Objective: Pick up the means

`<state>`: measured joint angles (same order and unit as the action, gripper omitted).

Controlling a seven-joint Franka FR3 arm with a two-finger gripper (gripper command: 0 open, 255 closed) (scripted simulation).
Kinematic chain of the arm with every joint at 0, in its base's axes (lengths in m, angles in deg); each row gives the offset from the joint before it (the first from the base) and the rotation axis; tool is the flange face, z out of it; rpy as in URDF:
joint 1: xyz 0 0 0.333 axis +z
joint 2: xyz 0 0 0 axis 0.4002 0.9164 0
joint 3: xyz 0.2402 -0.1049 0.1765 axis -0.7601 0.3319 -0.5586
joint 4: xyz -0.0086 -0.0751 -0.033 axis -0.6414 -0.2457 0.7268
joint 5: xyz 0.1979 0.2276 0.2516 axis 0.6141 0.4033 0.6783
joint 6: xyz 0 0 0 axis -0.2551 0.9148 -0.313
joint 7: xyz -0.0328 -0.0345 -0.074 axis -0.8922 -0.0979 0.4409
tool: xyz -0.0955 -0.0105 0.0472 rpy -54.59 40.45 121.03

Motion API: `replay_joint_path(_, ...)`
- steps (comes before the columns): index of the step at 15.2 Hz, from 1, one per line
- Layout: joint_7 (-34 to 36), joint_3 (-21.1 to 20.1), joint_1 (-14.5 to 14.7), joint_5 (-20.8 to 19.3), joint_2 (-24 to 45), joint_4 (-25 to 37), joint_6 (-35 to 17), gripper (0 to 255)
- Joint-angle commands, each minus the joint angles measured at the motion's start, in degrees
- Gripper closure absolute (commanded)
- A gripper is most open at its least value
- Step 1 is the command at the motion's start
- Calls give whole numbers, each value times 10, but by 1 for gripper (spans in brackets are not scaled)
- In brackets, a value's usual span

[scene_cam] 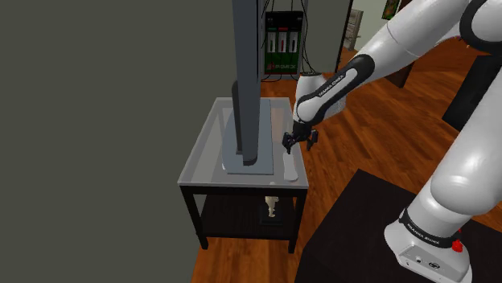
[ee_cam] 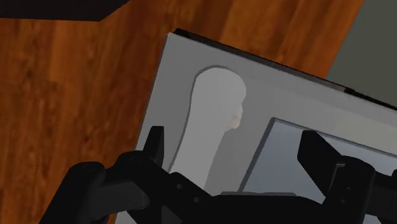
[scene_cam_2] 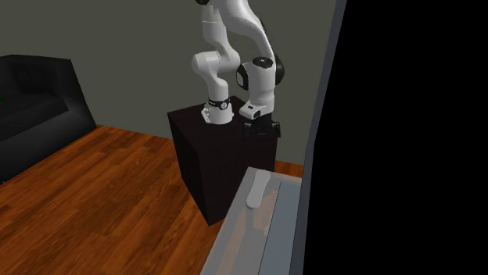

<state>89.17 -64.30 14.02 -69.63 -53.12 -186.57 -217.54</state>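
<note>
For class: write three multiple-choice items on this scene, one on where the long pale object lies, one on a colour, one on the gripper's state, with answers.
1. Where does the long pale object lie? A on the table top; B on the lower shelf; C on the floor.
2. What colour is the gripper? A white; B black; C red.
3. The gripper is: A shut on the object; B shut on nothing; C open.
Answers: 1 A, it rests on the table top near its edge; 2 B, its fingers are black; 3 C, the fingers stand apart over the object, not touching it.
</note>
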Motion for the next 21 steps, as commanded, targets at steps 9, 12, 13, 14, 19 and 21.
replay_joint_path(9, 65, 32, -9, -7, 234, 134, -107, 0)
replay_joint_path(12, 70, 35, -10, -4, 264, 152, -119, 0)
replay_joint_path(13, 69, 35, -11, -4, 272, 154, -125, 0)
replay_joint_path(14, 69, 34, -11, -4, 279, 156, -131, 0)
replay_joint_path(19, 67, 32, -12, -2, 315, 167, -155, 0)
replay_joint_path(21, 67, 32, -13, -2, 315, 168, -154, 255)
